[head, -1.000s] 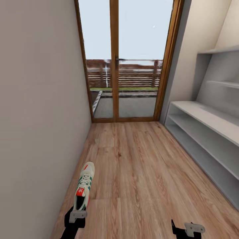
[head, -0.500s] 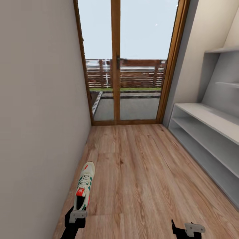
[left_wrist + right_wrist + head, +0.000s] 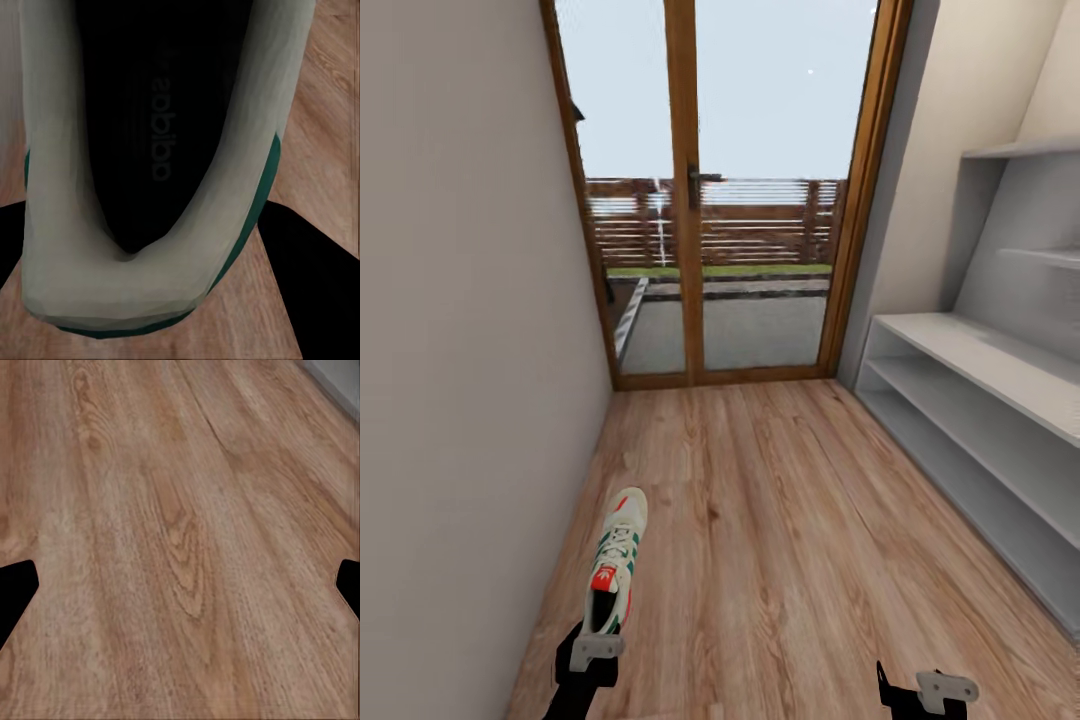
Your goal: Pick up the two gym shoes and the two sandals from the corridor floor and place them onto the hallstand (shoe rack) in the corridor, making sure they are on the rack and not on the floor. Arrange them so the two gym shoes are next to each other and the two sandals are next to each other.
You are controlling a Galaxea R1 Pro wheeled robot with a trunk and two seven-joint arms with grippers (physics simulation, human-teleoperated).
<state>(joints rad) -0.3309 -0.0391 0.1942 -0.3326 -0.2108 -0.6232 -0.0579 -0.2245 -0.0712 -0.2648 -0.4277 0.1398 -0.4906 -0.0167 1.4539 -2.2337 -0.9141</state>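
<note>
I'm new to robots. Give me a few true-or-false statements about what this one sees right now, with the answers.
1. The left gripper holds a gym shoe by its heel. True.
2. The gym shoe is plain black. False: it is cream-white with green stripes and a red-orange tongue.
3. The hallstand stands along the corridor's right side. True.
4. Sandals sit on the hallstand's bench. False: its visible tiers hold no shoes.
5. The right gripper carries a sandal. False: its fingers are spread over the corridor floor.
</note>
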